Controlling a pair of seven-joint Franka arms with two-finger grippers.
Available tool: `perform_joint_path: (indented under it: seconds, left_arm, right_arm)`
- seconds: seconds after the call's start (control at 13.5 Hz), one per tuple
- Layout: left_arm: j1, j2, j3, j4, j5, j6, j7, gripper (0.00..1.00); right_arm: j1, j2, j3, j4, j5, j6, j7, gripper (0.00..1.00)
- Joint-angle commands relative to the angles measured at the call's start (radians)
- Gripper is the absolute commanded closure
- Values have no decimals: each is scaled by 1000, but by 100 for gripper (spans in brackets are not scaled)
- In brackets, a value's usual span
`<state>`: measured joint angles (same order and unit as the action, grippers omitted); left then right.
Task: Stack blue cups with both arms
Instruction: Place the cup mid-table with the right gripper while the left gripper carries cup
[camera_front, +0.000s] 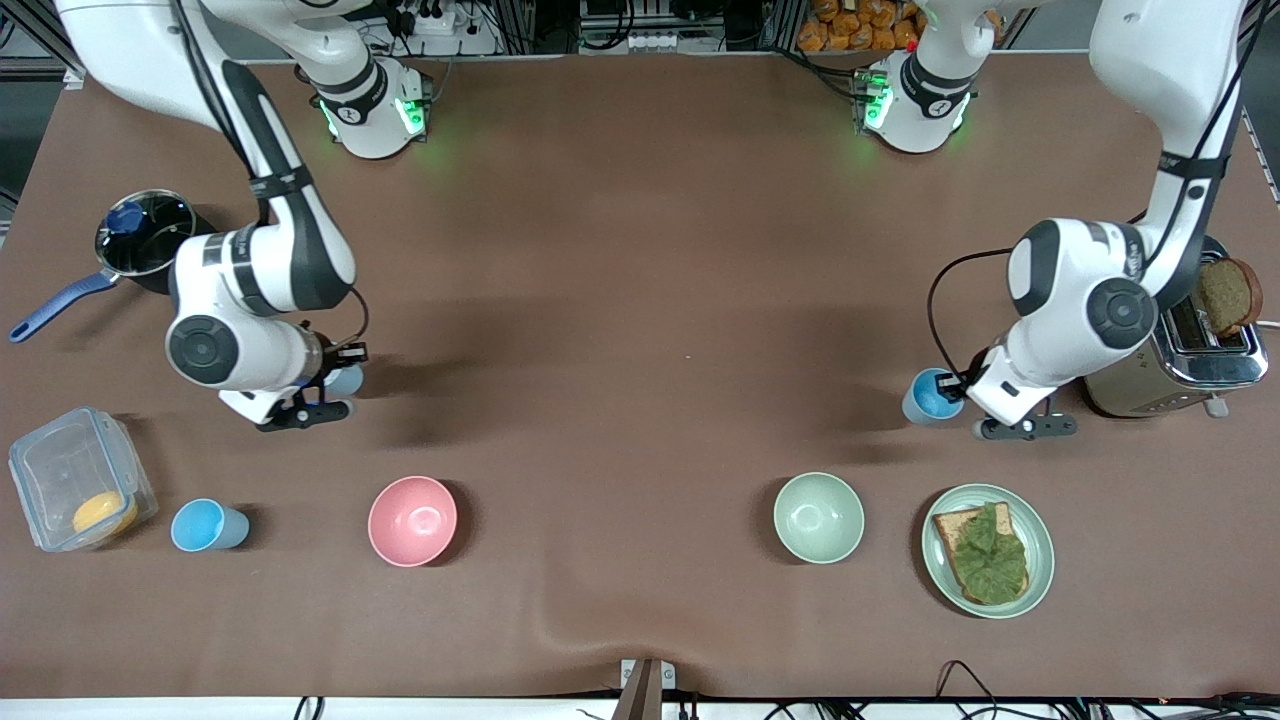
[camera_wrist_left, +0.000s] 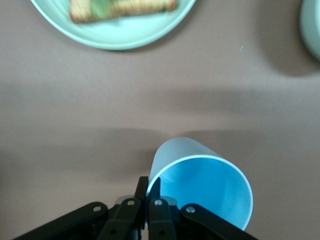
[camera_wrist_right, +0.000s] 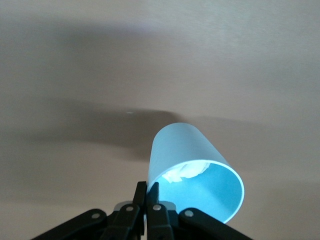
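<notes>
Now my left gripper (camera_wrist_left: 148, 200) and right gripper (camera_wrist_right: 146, 200) are each pinching a blue cup (camera_wrist_left: 200, 187) (camera_wrist_right: 195, 170) by its rim. Being light, thin plastic, these are probably flexing easily, so I am judging the rim hold best.

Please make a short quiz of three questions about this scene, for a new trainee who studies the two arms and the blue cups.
1. True or false: the left pincer is shut on the rim of a blue cup.
2. How many blue cups show in the front view? A) one B) two C) three
3. Fill in: the free cup stands between the clear container and the ____ bowl.

Key
1. True; the fingers pinch the cup wall.
2. C: one in the left pincer, one in the right pincer, which is shut on its own cup, and one free on the table.
3. pink; the pink bowl is beside it.
</notes>
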<state>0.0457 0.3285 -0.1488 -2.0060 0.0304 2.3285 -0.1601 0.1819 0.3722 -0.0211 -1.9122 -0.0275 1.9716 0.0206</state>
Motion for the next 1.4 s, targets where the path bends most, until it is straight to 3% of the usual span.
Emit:
perform_joint_path:
  seconds: [0.0, 0.3, 0.66, 0.89, 1.26, 1.33]
  left_arm:
    - [7, -91, -2, 15, -17, -24, 11, 100]
    - [-1, -117, -47, 154, -20, -179, 8, 100]
    - [-24, -62, -81, 363, -92, -319, -9, 100]
    - [-108, -46, -81, 378, -96, -321, -138, 100]
    - [-214, -32, -81, 378, -96, -333, -386, 100]
    - [-231, -26, -81, 378, -98, -333, -441, 100]
  right_arm:
    - [143, 5, 0, 57, 21, -40, 171, 100]
    - [306, 46, -2, 142, 207, -37, 274, 100]
    - [451, 216, -2, 333, 213, -25, 461, 100]
    - [482, 290, -2, 369, 212, 27, 509, 100]
    - [508, 317, 0, 369, 239, 84, 515, 99]
    - [510, 317, -2, 369, 238, 85, 515, 41]
